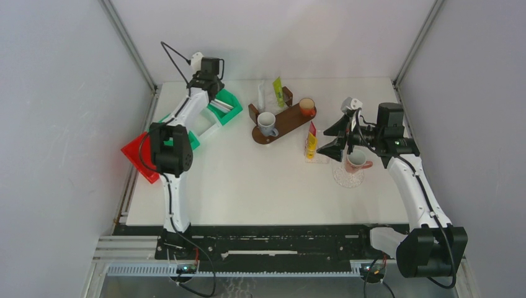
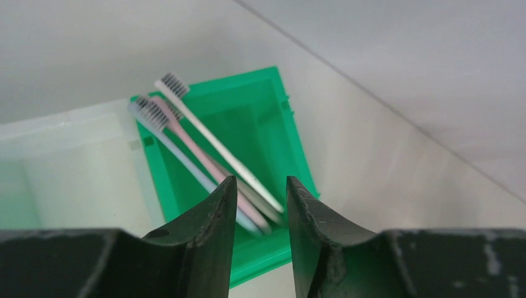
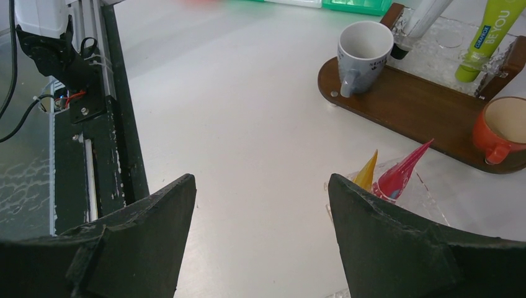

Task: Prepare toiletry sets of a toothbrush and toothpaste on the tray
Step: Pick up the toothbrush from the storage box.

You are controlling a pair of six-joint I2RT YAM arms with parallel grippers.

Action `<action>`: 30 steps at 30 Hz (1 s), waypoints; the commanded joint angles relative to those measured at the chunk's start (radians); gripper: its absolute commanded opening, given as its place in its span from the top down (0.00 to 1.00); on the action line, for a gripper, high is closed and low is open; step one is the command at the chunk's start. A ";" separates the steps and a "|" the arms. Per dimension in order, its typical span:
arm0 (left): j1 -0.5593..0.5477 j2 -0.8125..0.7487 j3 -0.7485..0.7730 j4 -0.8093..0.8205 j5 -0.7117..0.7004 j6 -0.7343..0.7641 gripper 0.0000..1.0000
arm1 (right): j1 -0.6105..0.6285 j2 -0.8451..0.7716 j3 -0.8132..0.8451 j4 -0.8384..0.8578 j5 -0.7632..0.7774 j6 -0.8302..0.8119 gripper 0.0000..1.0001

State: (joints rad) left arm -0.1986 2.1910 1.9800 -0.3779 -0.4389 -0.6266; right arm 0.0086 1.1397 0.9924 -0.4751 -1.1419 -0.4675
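**mo:** Quick one on the toothbrush pick, big stuff first. On the surface (image 1: 248, 186) we've got the wooden tray (image 1: 288, 118) with a grey mug (image 3: 363, 53), an orange cup (image 3: 505, 127) and a green-yellow tube (image 3: 487, 37) standing in a clear holder (image 3: 434, 53). The red-yellow tubes (image 3: 400, 174) sit in a glass just off the tray. The brushes are well apart from all that, in the green bin (image 2: 251, 115) at the far left.

**jay:** Yep, four in there: white toothbrush (image 2: 223, 146), greyish one, pink toothbrush (image 2: 193, 144) and a pale blue one (image 2: 177, 154), side by side and touching. The left tool (image 2: 260, 180) hangs over the handle ends, jaws close together with a gap, and nothing clamped that we can see. The right tool (image 3: 260, 186) is spread wide and empty beside the tubes.

**mo:** We'd guess featherlight, stiff, smooth plastic, so slippery. The risk is pinching two at once.

**jay:** Agreed. We'd go for the white one since it's on the outside. Take it mid-handle across the narrow width, away from the bristles.
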 commanded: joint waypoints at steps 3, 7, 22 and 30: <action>-0.013 0.058 0.128 -0.133 -0.001 -0.036 0.65 | 0.007 -0.021 0.031 0.027 0.000 -0.002 0.14; -0.013 0.131 0.225 -0.201 0.045 -0.040 0.68 | 0.009 -0.020 0.031 0.026 0.003 -0.003 0.14; 0.001 0.221 0.318 -0.330 0.120 -0.173 0.69 | 0.010 -0.021 0.031 0.024 0.006 -0.007 0.14; 0.019 0.224 0.300 -0.342 0.147 -0.225 0.68 | 0.010 -0.023 0.030 0.025 0.007 -0.008 0.14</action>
State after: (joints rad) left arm -0.1898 2.4184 2.2261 -0.7124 -0.3027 -0.8101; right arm 0.0139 1.1397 0.9924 -0.4751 -1.1332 -0.4679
